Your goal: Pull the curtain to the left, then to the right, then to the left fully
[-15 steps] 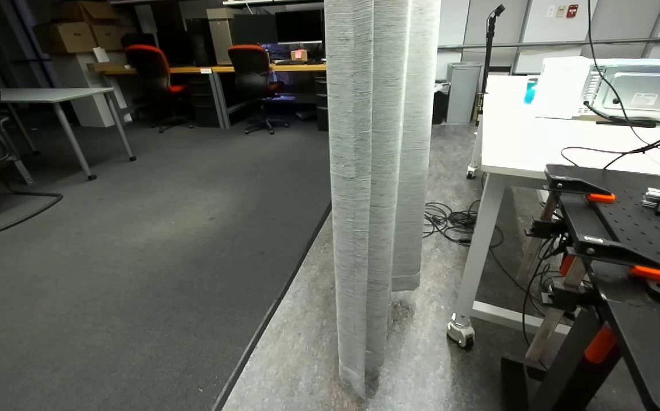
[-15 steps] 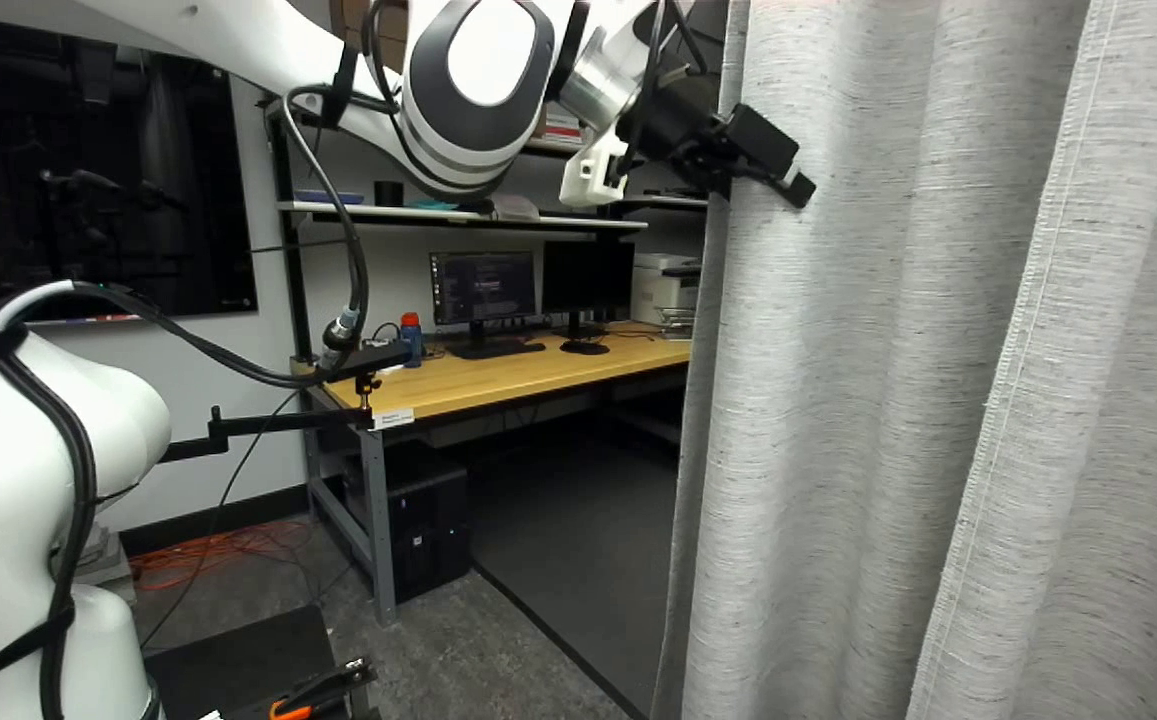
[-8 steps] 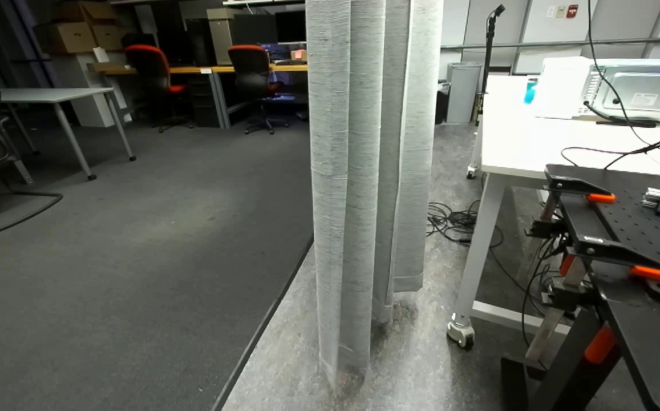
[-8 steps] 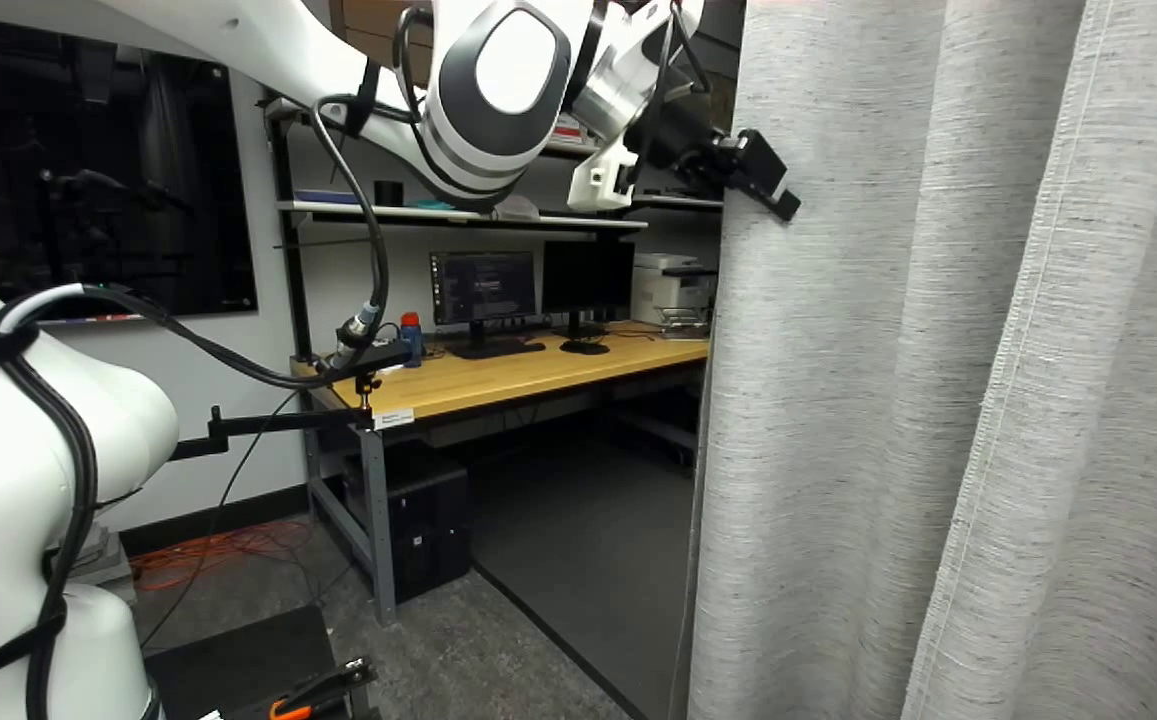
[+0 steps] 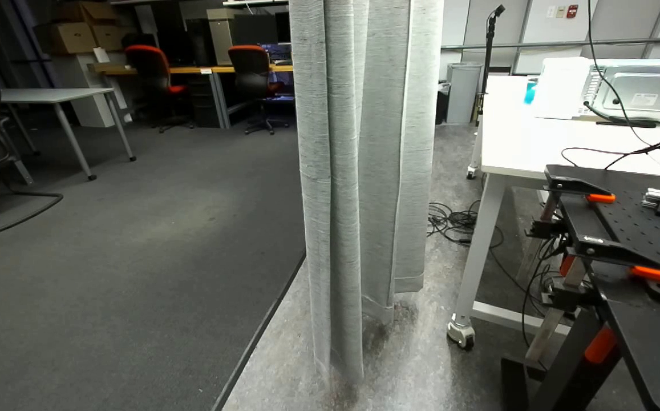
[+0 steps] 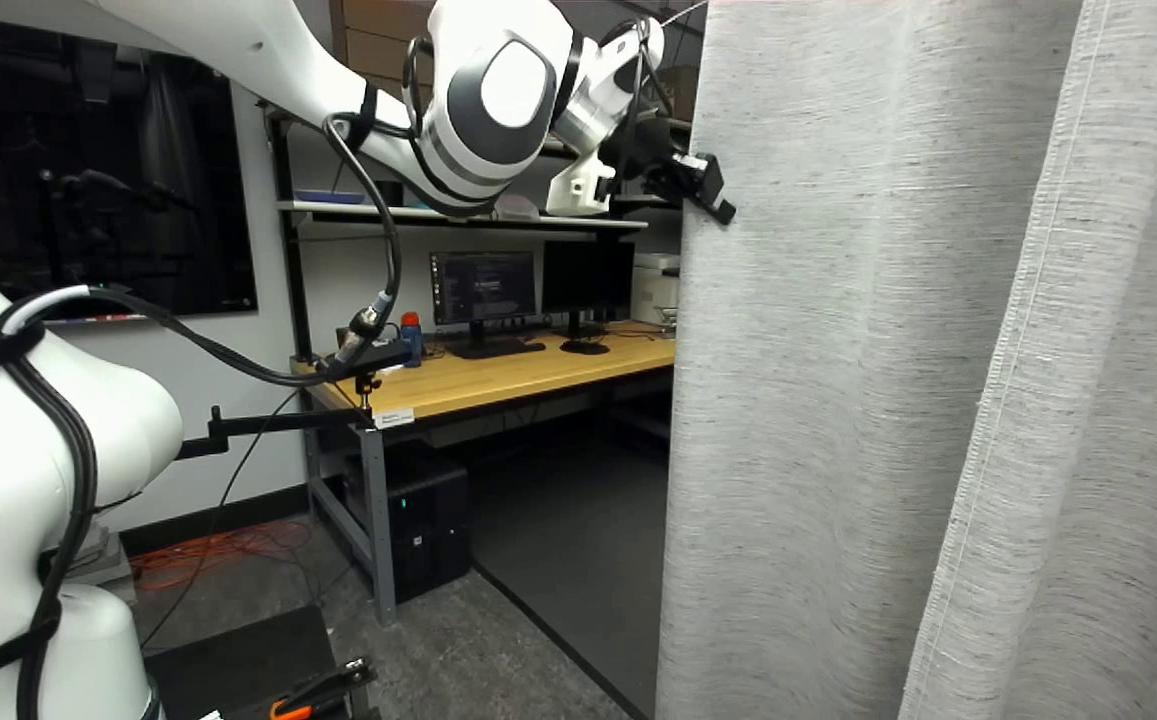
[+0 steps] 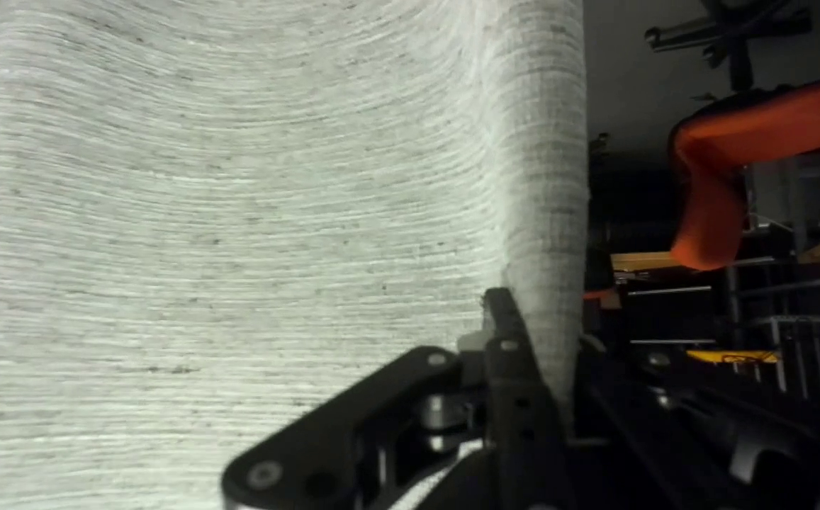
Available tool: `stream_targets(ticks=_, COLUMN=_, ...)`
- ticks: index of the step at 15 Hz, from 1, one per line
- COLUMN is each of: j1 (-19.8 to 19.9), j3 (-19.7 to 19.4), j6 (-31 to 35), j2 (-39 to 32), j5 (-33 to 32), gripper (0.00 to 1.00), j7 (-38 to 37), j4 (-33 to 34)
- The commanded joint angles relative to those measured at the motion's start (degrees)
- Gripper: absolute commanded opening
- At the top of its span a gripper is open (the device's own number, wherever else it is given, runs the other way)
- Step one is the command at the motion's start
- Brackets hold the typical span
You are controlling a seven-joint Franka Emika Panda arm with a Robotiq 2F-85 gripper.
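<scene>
Dark carpet (image 5: 181,228) stretches away on one side, and the gripper (image 7: 544,333) pinches a fold at the edge of the curtain (image 6: 838,420), which hangs tall and blocks part of the wooden desk (image 6: 498,375) in an exterior view! Just past it, black cables (image 5: 465,219) lie tangled beside a white wheeled table (image 5: 512,142), and farther off stand orange-and-black chairs (image 5: 250,71).

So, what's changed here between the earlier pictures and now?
The black two-fingered claw has moved left and slightly down in an exterior view; it is now shut on the edge of the long pale grey woven curtain. That edge has shifted left in both exterior views. Unmoved: the light-wood desk, the blue bottle with a red cap and the white-topped wheeled table.
</scene>
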State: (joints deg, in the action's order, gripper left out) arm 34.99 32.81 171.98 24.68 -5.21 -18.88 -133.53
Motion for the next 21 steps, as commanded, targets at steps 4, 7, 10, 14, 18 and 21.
stream_targets(ticks=4, j1=1.9, j3=12.1, j6=2.5, j2=2.0, j5=-0.9, gripper=0.00, j7=-4.1, j4=0.4)
stream_targets(ticks=7, j1=0.7, j3=16.9, j6=4.1, j2=4.9, j5=0.3, gripper=0.00, j7=-6.0, j4=-0.8)
stream_targets(ticks=10, j1=-0.4, j3=20.9, j6=4.8, j2=8.3, j5=1.0, gripper=0.00, j7=-8.4, j4=-1.3)
stream_targets(ticks=14, j1=-9.0, j3=21.0, j6=3.9, j2=10.6, j5=4.3, gripper=0.00, j7=-7.4, j4=-3.5)
stream_targets(ticks=18, j1=-15.5, j3=23.1, j6=1.0, j2=11.2, j5=7.1, gripper=0.00, j7=-8.5, j4=-3.6)
stream_targets(ticks=21, j1=-14.2, j3=27.1, j6=-1.2, j2=12.6, j5=7.2, gripper=0.00, j7=-9.2, j4=-0.7)
